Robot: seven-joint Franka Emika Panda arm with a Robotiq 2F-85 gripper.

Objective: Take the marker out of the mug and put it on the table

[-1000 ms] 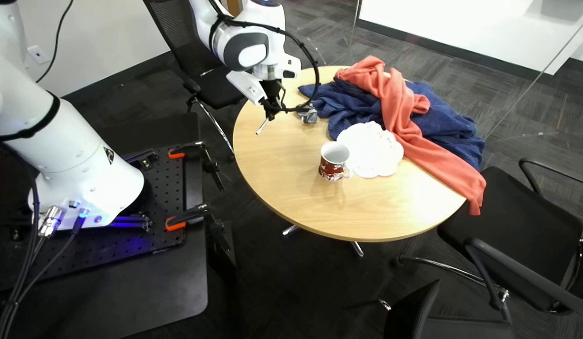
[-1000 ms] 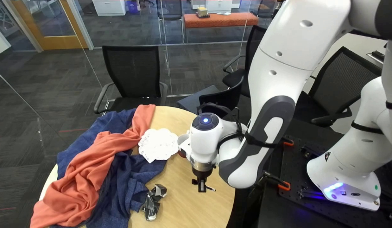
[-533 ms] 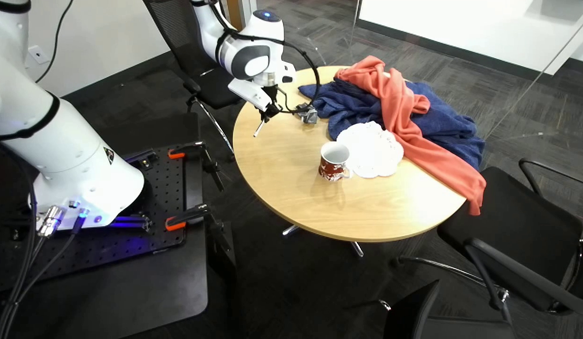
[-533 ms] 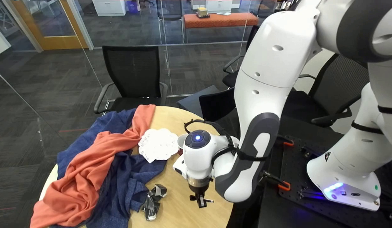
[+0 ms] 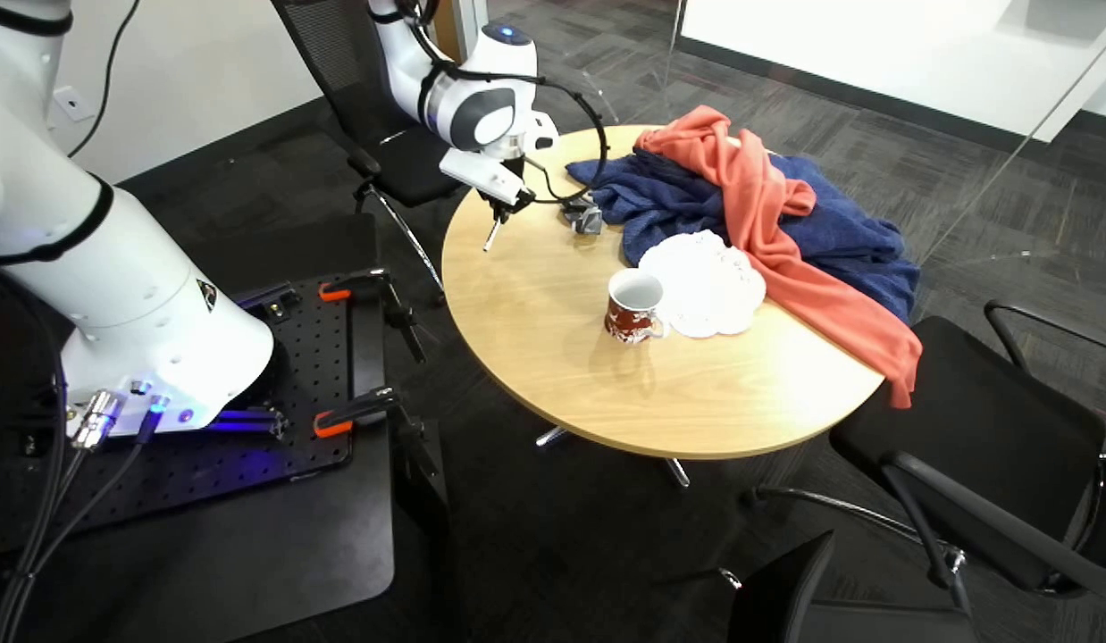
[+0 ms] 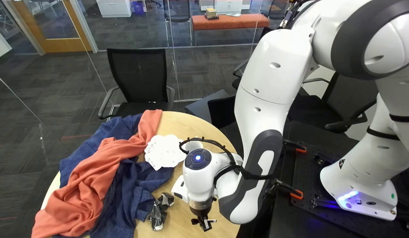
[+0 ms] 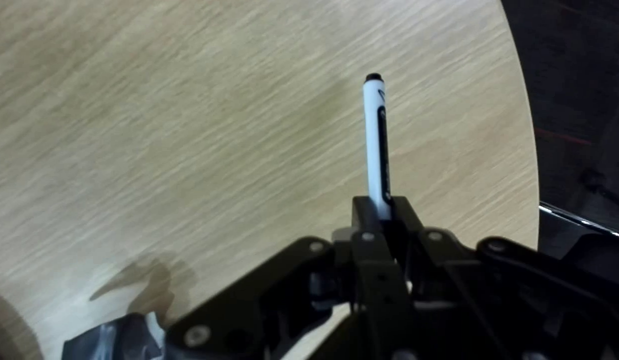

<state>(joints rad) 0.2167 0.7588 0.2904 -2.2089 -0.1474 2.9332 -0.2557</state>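
Gripper clamped on marker | marker juts to twelve o'clock in wrist view, over table, contact unclear | gripper should bring it level, descend softly, release inside table's three-o'clock edge

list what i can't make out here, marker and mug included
Marker, wrist view: gripped end hidden by the end effector; lettering too blurred to read.
Mug, in an exterior view: body mostly hidden by the robot arm.
Table, in an exterior view: near side cut off by the bottom edge.
Crumpled dark object, wrist view: cut off by the bottom edge.
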